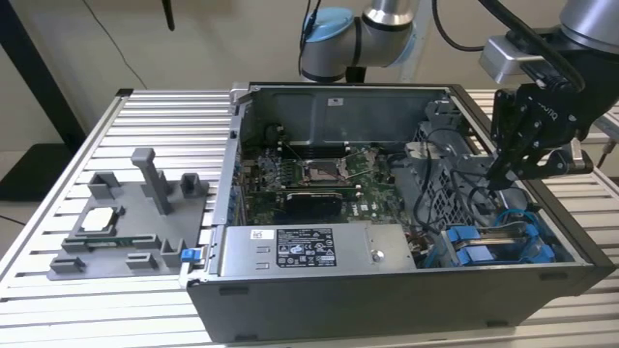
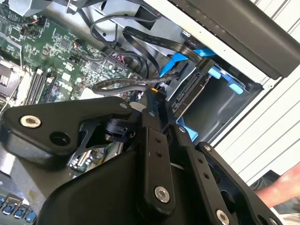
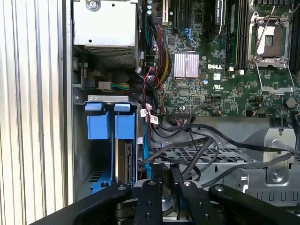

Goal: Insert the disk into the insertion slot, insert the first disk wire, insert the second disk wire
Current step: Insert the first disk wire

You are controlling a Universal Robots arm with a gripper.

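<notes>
Hand is pinched narrow on a black disk wire, gripping it by its orange-marked end, right over the drive bay at the case corner on the exterior view's right. The disk sits on edge in that bay, clipped in its blue carrier. Motherboard lies just beside, w/ loose black cables btw. Open PC case rests on the slatted bench.

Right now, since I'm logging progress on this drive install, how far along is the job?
Done, it appears: the disk sits in its blue carrier inside the insertion slot. In hand: the gripper pinches a sleeved wire, its end near the disk's connector edge. Left: the second wire doesn't look plugged into the disk yet.
</notes>
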